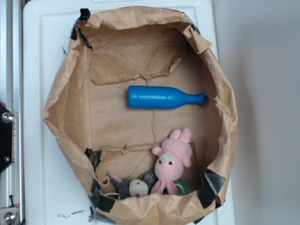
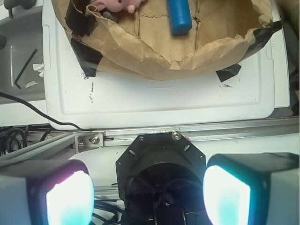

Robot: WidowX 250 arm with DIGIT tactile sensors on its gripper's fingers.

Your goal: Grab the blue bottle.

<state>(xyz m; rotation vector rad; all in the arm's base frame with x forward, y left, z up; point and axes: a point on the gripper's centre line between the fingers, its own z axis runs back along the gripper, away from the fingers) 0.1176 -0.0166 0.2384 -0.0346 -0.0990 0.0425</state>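
Brown crumpled paper bag (image 1: 70,108) covers the white counter (image 1: 37,56); the blue bottle (image 1: 161,97) lies mid-counter inside it. Away from the counter, the gripper (image 2: 147,194) hangs wide apart, empty. No writing readable.

Both views are evenly and brightly lit with soft, diffuse light. In the exterior view the white table (image 1: 42,140) looks washed out, and the paper bag (image 1: 65,112) casts only mild shadow inside its walls. In the wrist view the 2 fingers (image 2: 70,199) sit close, blurred, and glow overexposed pale cyan; the rest is fairly sharp.
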